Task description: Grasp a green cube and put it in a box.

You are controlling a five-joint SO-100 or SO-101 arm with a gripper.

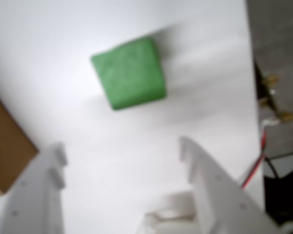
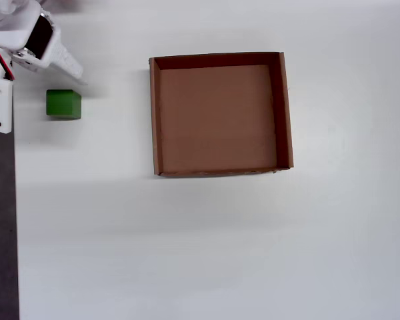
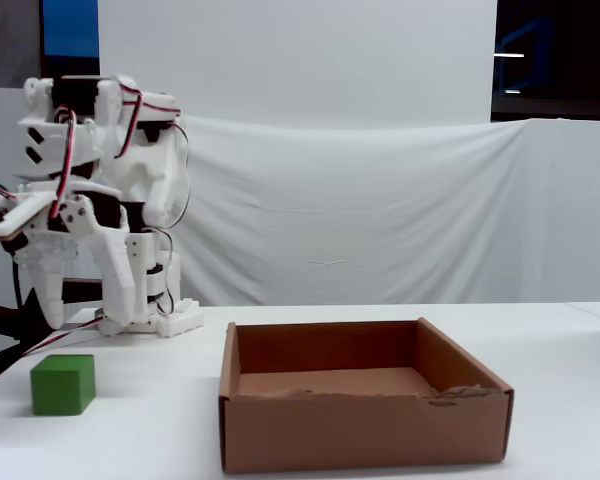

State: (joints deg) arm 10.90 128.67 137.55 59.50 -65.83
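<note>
The green cube [image 1: 129,73] lies on the white table, ahead of my gripper [image 1: 121,148] in the wrist view. Both white fingers stand wide apart with only bare table between them, so the gripper is open. From overhead, the cube [image 2: 63,104] sits at the far left and the gripper [image 2: 70,67] hovers just above it in the picture. The fixed view shows the gripper [image 3: 85,315] hanging above and behind the cube [image 3: 62,384], not touching it. The brown cardboard box [image 2: 154,120] stands to the right with nothing in it, its front wall [image 3: 365,432] near the fixed camera. A corner of the box [image 1: 7,146] shows at the wrist view's left edge.
The arm's white base [image 3: 150,320] stands at the table's back left. A dark strip [image 2: 0,233] marks the table's left edge in the overhead view. Red and black wires [image 1: 256,165] run beside the right finger. A white cloth [image 3: 380,210] hangs behind the table.
</note>
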